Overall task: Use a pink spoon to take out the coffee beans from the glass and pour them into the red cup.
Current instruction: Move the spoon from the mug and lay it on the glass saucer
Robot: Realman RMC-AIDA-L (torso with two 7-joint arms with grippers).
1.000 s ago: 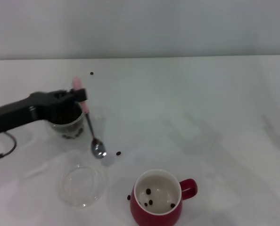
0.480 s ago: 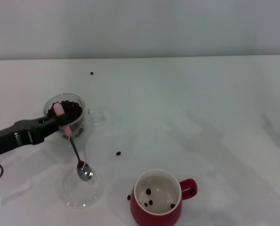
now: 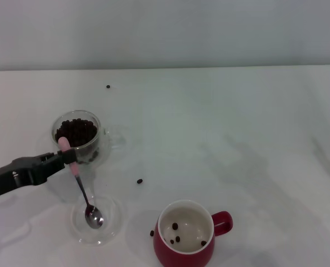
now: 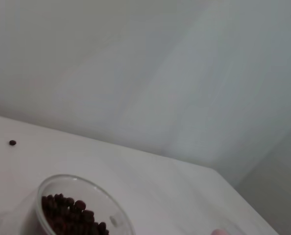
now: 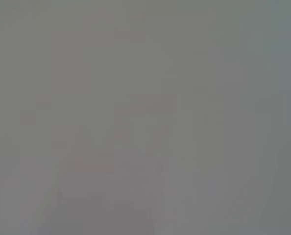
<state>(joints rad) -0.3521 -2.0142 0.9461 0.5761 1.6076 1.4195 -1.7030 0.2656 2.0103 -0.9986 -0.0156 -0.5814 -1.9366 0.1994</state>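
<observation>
Since half a second ago the left gripper (image 3: 66,157) has pulled back toward the robot and dropped lower, taking the spoon (image 3: 80,184) with it; the bowl now sits over the middle of the clear dish (image 3: 110,229) rather than at its far edge. Gripper is pinching the spoon by its pink handle end, stem hanging down and slightly away from the arm, bowl at or just above the dish floor; contact can't be judged. No beans visible in the spoon bowl.

Glass (image 3: 99,146) stands just beyond the gripper, almost touching it in the head view, still well filled with beans (image 3: 76,132). Left wrist view shows the same glass (image 4: 117,214) rim and beans (image 4: 72,220) close below the camera, plus one stray bean (image 4: 12,143) farther out on the surface (image 4: 150,181).

Red cup (image 3: 183,257) sits well off to the gripper's right and nearer the robot, handle pointing right, four beans on its cream floor. Loose beans on the surface: one touching the cup's left side, one between gripper and cup, one far beyond the glass.

Right gripper isn't in any view; right wrist view shows only flat grey.
</observation>
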